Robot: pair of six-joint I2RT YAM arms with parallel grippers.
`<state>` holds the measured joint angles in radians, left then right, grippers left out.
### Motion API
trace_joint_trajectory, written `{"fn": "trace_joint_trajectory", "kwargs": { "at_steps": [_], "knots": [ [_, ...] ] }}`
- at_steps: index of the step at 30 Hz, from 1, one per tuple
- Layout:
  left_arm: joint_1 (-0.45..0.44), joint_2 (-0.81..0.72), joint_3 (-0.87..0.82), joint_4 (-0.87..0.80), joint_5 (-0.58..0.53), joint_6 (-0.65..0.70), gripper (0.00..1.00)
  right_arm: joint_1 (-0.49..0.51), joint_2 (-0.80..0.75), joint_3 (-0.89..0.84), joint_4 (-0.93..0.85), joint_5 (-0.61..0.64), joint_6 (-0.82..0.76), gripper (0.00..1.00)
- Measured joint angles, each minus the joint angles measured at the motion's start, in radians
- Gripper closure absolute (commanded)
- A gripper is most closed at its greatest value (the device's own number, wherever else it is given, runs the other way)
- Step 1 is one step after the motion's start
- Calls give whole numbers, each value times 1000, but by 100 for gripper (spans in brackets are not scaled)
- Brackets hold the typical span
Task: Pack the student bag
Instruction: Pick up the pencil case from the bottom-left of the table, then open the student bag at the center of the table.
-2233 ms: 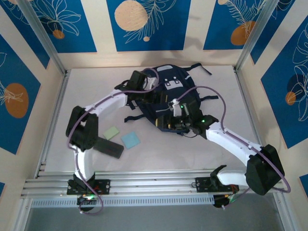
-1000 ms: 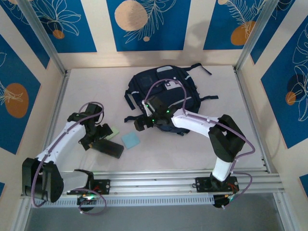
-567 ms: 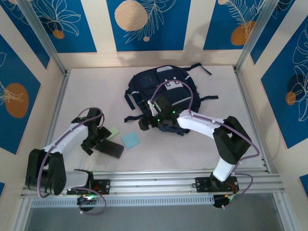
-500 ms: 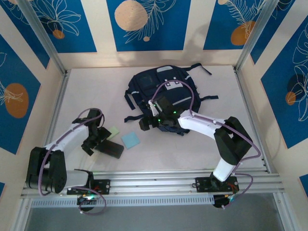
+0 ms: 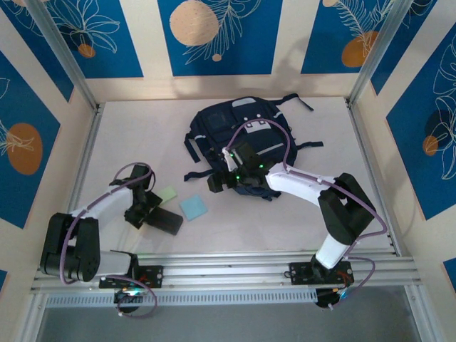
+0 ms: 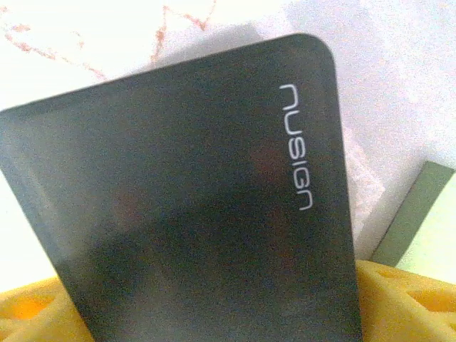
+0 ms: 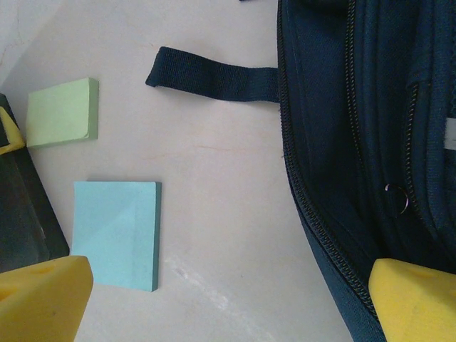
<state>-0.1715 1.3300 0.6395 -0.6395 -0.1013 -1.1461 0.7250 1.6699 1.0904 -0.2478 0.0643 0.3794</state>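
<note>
Flanking the black case [image 6: 185,214], the left pincer [image 5: 144,213] grips or not, I cannot tell; an end-only hold could slip. Right pincer [image 5: 214,183] gapes.

Dark flat case [image 6: 192,214] w/ white "nusign" lettering is seen across centre. Yellow fingertips [image 6: 406,299] are seen at btm corners, pale green pad [image 6: 442,235] at right edge, white table [image 6: 399,64] at top.
</note>
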Motion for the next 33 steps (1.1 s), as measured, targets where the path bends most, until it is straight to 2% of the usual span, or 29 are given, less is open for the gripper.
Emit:
{"fn": "trace_joint_trajectory", "kwargs": {
  "at_steps": [5,9,13,16,24,30,33],
  "knots": [
    [0,-44,0,-15,-16,3,33,-3,-2,-1,1,-13,6,1],
    [0,-135,5,-34,-14,8,40,-4,-24,-16,13,-47,6,1],
    [0,-214,31,-9,16,25,41,-6,-53,-26,40,-131,-2,1],
    [-12,-216,74,31,52,40,42,-6,-70,-26,84,-227,-6,1],
    [-160,-112,224,179,116,95,42,-5,-71,-26,233,-478,42,2],
    [-230,-83,281,238,131,131,41,-3,-5,-26,292,-528,91,6],
    [-251,-83,291,254,134,135,41,-2,31,-26,303,-540,111,14]
  ]
}}
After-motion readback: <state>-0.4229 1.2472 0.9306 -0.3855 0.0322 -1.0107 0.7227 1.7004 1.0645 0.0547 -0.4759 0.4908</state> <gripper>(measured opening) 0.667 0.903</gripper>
